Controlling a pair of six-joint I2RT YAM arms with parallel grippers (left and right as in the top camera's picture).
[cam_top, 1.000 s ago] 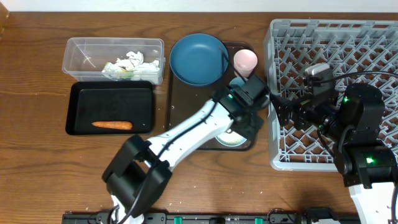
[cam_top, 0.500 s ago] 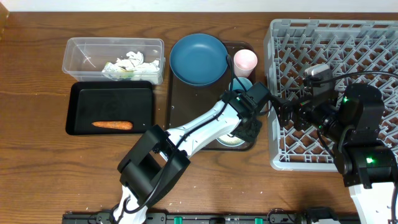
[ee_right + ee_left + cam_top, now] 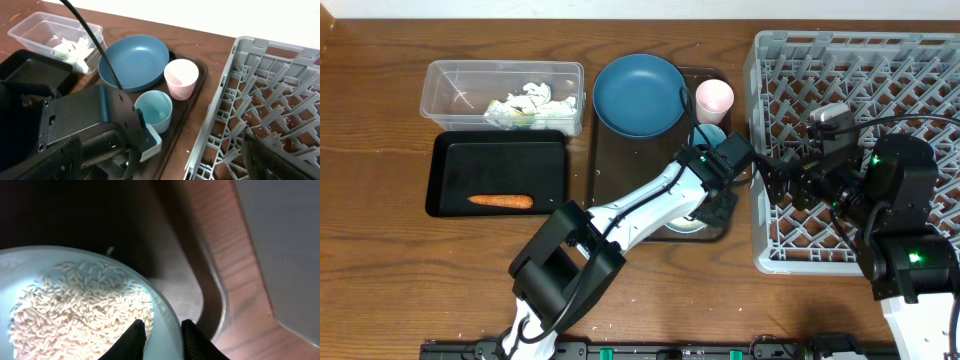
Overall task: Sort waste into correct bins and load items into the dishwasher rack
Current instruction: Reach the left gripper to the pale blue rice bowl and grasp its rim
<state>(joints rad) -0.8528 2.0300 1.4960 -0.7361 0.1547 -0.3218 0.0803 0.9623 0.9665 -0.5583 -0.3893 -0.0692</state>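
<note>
My left gripper (image 3: 161,332) straddles the right rim of the white bowl (image 3: 172,317), one finger inside by the rice grains (image 3: 75,305), one outside, closing on the rim. From overhead, the left gripper (image 3: 717,203) covers most of that bowl (image 3: 682,225) on the brown serving tray (image 3: 620,185). The dark blue bowl (image 3: 640,95), pink cup (image 3: 714,97) and light blue cup (image 3: 706,136) stand on the tray's far part. My right gripper (image 3: 170,161) is open and empty over the left edge of the grey rack (image 3: 860,60). The spoon is out of view.
The clear tub (image 3: 460,90) at the back left holds crumpled white wrappers (image 3: 530,100). The black tray (image 3: 500,160) in front of it holds the carrot piece (image 3: 500,201). The rack (image 3: 260,95) stands close to the serving tray's right edge.
My left gripper moved down onto the bowl's rim, and is now closing. The right arm is still.
</note>
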